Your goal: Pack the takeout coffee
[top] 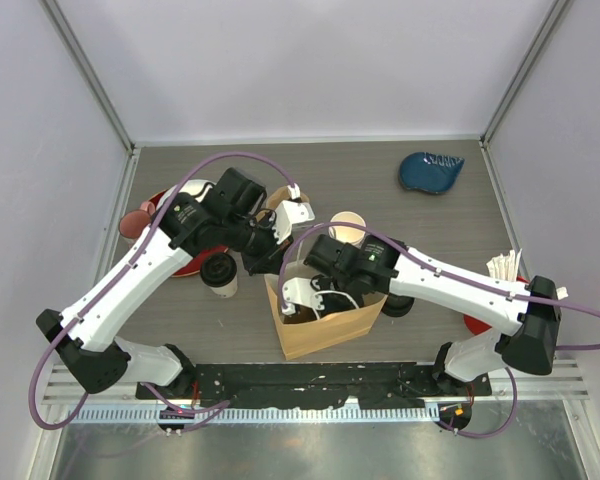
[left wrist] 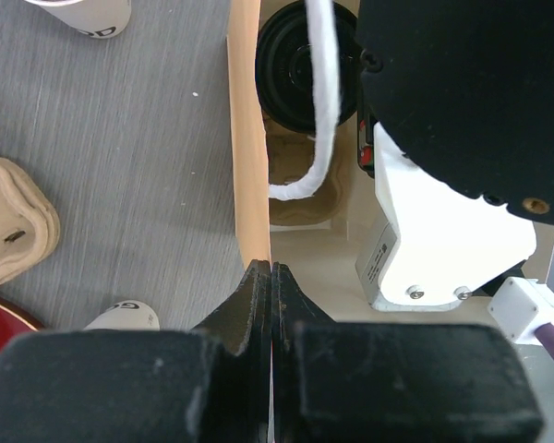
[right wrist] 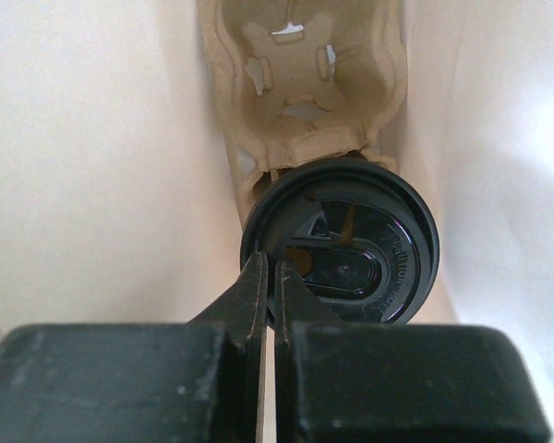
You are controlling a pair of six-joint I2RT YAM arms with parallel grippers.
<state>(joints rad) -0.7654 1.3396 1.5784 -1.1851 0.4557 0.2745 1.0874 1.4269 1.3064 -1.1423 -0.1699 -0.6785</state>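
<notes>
right gripper (right wrist: 270,272) closed, fingertips against lidded coffee cup (right wrist: 360,249) inside paper bag (left wrist: 249,138); left gripper (left wrist: 272,274) clamping bag wall. light, crushable; probably safer gripped below lid.

The left arm (top: 130,282) and right arm (top: 460,290) have white links, black joints and looping purple cables (top: 230,156). Their fingers (left wrist: 249,309) are matte black wedges.
</notes>
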